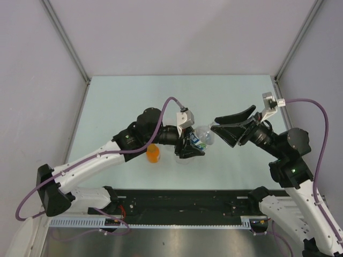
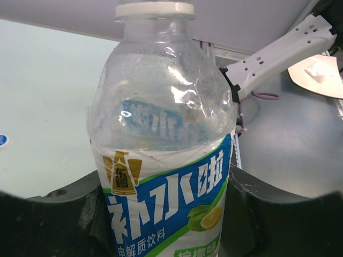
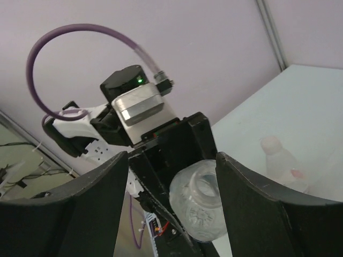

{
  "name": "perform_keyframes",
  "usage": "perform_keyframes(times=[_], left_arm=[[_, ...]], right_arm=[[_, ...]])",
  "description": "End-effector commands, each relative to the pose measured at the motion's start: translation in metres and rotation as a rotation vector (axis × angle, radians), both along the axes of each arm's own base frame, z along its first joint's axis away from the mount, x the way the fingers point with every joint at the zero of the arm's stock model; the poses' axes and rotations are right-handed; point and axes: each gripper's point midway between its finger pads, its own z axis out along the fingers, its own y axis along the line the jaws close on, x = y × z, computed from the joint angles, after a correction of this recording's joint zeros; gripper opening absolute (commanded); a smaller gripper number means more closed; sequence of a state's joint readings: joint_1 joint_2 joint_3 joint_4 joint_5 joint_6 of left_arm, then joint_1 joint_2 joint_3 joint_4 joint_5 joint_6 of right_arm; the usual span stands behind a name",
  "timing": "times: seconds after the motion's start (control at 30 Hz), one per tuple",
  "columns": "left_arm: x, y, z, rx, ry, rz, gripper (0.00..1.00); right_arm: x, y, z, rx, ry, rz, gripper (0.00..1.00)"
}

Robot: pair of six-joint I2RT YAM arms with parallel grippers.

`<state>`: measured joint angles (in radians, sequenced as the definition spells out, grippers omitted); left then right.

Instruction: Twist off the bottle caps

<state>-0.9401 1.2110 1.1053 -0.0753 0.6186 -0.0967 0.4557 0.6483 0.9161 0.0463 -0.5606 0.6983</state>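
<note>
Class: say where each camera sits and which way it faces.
Top external: above, behind the robot, looking down on the pale green table; both arms show.
Left wrist: on the left arm, facing the clear plastic blue-white-labelled bottle in the left end effector; dark fingers show.
Right wrist: on the right arm, facing that bottle's end; its fingers show.
Shared: all show the bottle.

1. The bottle (image 2: pixel 161 134) is rendered clear; its label is printed blue and white, with a green band and a gold emblem.
2. Its cap (image 2: pixel 155 9) is coloured off-white.
3. An orange bottle (image 1: pixel 154 153) is seen at its 8 o'clock.
4. The table (image 1: pixel 123 96) is tinted pale mint.
5. The cables (image 1: pixel 316 107) are coloured purple.
6. The left gripper (image 1: pixel 192 145) and right gripper (image 1: pixel 221 132) are finished black.
</note>
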Motion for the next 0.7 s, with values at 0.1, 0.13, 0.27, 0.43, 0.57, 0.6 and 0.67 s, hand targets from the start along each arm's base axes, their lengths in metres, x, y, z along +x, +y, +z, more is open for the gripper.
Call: perform_keyframes(times=[0.1, 0.13, 0.27, 0.43, 0.57, 0.6, 0.67], left_arm=[[-0.006, -0.006, 0.029, -0.07, -0.015, -0.061, 0.01], [-0.006, -0.006, 0.029, -0.069, -0.015, -0.061, 0.01], [-0.007, -0.006, 0.031, -0.07, -0.014, -0.067, 0.02], [-0.008, -0.005, 0.03, -0.067, -0.011, -0.074, 0.02], [-0.012, -0.004, 0.03, -0.065, -0.006, -0.083, 0.02], [-0.012, -0.003, 0.029, -0.064, -0.006, -0.085, 0.02], [-0.014, -0.001, 0.029, -0.065, -0.007, -0.085, 0.02]], right_arm=[[-0.013, 0.005, -0.02, -0.078, 0.004, 0.056, 0.69], [-0.012, 0.005, -0.022, -0.09, 0.003, 0.054, 0.68], [-0.006, 0.006, -0.033, -0.121, 0.025, 0.033, 0.67], [0.002, 0.002, -0.035, -0.126, 0.037, -0.02, 0.71], [0.015, 0.0, -0.044, -0.146, 0.07, -0.073, 0.74], [0.017, 0.001, -0.046, -0.15, 0.075, -0.075, 0.74], [0.022, 0.0, -0.049, -0.156, 0.084, -0.095, 0.74]])
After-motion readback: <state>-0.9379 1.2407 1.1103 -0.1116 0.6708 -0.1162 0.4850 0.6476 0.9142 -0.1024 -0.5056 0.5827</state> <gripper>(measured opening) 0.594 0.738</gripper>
